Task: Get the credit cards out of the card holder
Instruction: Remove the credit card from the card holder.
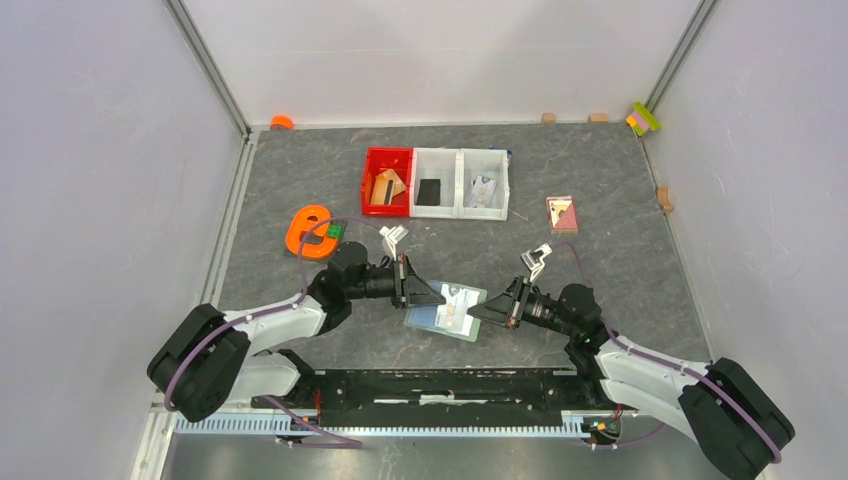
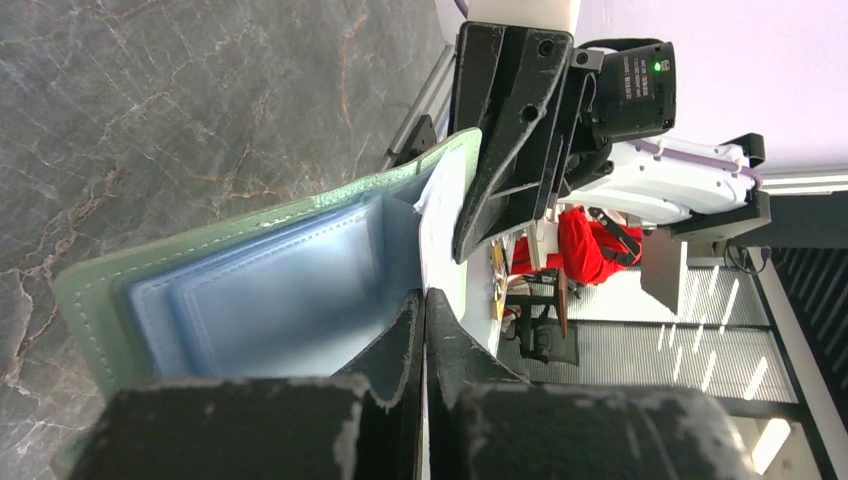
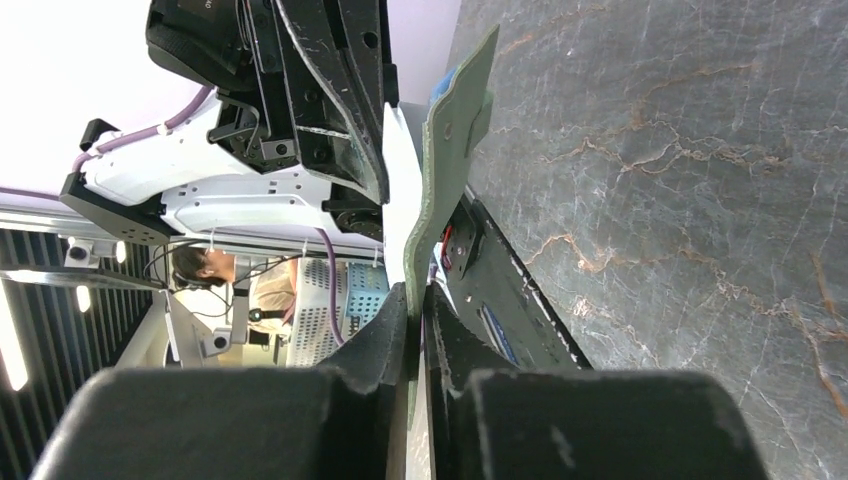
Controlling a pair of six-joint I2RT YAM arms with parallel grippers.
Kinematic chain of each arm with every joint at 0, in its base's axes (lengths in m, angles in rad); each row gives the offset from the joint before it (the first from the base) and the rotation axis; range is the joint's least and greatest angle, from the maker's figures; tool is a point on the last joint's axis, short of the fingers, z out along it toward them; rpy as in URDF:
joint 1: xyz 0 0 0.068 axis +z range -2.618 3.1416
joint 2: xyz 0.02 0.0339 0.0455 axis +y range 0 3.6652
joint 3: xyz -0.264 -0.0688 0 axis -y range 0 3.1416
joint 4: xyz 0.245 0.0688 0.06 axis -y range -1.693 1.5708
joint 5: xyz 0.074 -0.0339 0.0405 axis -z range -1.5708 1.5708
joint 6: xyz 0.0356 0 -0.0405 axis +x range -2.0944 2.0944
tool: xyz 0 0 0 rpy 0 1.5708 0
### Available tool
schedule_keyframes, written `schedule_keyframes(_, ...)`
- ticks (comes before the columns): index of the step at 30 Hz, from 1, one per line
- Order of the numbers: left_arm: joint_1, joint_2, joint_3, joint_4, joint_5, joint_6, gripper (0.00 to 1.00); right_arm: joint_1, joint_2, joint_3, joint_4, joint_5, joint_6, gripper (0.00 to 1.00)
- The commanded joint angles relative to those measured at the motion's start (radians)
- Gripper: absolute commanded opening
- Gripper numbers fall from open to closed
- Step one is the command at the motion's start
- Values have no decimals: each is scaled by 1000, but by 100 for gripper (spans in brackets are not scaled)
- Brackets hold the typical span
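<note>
Top external: marbled tabletop (image 1: 620,180) (white walls (image 1: 440,50)).

L wrist cam: card holder (image 2: 260,290) near edge hidden under left gripper (image 2: 422,297) fingers, its corner cut off at frame btm. R wrist cam: card holder edge-on ahead of right gripper (image 3: 413,292), pockets hidden; card (image 3: 399,200) mostly covered.

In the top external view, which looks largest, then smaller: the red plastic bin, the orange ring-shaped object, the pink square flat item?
1. red plastic bin
2. orange ring-shaped object, only slightly smaller
3. pink square flat item, clearly smallest
</note>
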Motion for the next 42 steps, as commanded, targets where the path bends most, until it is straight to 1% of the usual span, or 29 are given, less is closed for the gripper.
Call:
schedule_keyframes(1,4,-7,4,11,50,-9,2,-2,8,-54,86,-21,-13,7)
schedule_keyframes(5,5,12,-4,43,58,-28,2,-2,14,-57,84,-22,-17,0)
schedule_keyframes(12,61,-1,-25,0,77,-5,2,-29,-8,-73,26,-12,-52,0)
schedule_keyframes(16,69,2,-34,-10,86,7,2,-42,-3,-80,7,-14,-71,0)
schedule_keyframes(24,95,26,-58,-6,85,26,2,-58,52,-101,52,-31,-79,0)
schedule_keyframes(28,99,56,-69,32,94,20,2,-63,77,-106,102,-52,-74,0)
schedule_keyframes(29,99,71,-76,67,100,4,2,-63,84,-104,122,-61,-72,3)
schedule_keyframes(30,99,85,-82,109,105,-18,2,-63,91,-98,139,-73,-72,11)
schedule_keyframes(31,95,104,-89,161,107,-47,2,-61,100,-90,149,-84,-73,15)
schedule_keyframes(34,58,162,-92,279,90,-114,2,-62,116,-80,161,-95,-75,21)
schedule_keyframes(38,-13,234,-81,402,35,-168,2,-59,133,-78,143,-93,-98,22)
schedule_keyframes(42,-38,316,-77,490,14,-205,2,-59,154,-83,84,-81,-152,36)
